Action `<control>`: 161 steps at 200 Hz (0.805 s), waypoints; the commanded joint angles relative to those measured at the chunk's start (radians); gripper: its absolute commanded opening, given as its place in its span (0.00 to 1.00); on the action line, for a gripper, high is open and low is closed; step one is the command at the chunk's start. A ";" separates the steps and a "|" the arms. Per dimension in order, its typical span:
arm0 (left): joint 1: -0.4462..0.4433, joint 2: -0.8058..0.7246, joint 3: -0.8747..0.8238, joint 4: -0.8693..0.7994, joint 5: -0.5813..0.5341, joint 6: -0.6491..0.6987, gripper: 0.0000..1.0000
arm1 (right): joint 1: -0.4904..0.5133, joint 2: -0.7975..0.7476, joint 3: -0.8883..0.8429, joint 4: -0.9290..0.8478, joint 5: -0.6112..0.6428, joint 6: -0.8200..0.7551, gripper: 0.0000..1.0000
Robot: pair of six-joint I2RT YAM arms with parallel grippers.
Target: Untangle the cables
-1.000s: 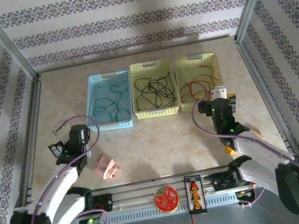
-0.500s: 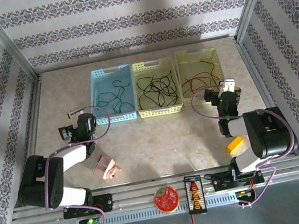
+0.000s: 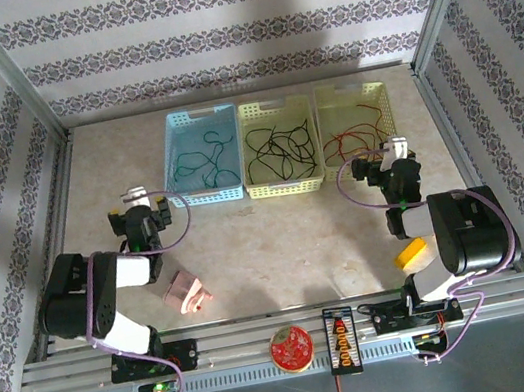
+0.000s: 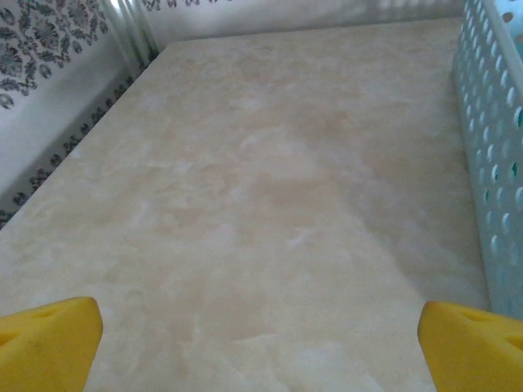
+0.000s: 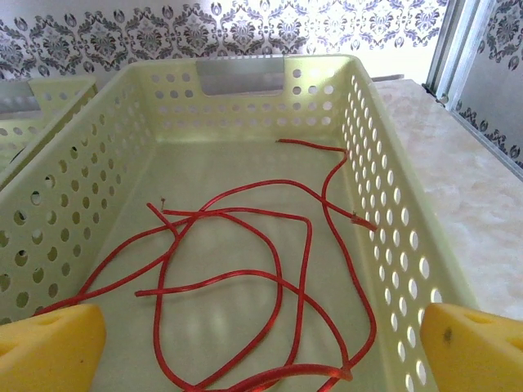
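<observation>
The cables lie sorted in three baskets at the back of the table. Green cables (image 3: 200, 161) are in the blue basket (image 3: 169, 131), black cables (image 3: 279, 147) in the middle yellow basket (image 3: 246, 115), and red cables (image 3: 354, 139) in the right yellow basket (image 3: 382, 99). My left gripper (image 3: 136, 203) stands open over bare table (image 4: 245, 204), with the blue basket's wall (image 4: 494, 163) at its right. My right gripper (image 3: 392, 155) is open at the near end of the right basket (image 5: 245, 82), looking at looped red cables (image 5: 274, 269). Nothing is between either pair of fingers.
A pink object (image 3: 185, 291) lies in front of the left arm, and a yellow block (image 3: 411, 253) sits beside the right arm. A red disc (image 3: 291, 346) and a black connector strip (image 3: 340, 340) rest on the front rail. Patterned walls enclose the table.
Both arms still reach forward over the table. The left gripper moved away toward the blue basket's corner. The three baskets sit farther back and slightly right.
</observation>
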 commanded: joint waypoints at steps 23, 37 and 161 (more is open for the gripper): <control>0.048 0.002 0.022 0.028 0.161 -0.026 0.99 | -0.008 0.018 0.021 -0.006 -0.091 0.014 0.98; 0.053 0.022 0.013 0.083 0.169 -0.021 0.99 | 0.007 0.016 0.030 -0.043 -0.091 -0.005 0.98; 0.054 0.017 0.016 0.071 0.169 -0.020 0.99 | 0.026 0.014 0.068 -0.081 -0.071 -0.028 0.98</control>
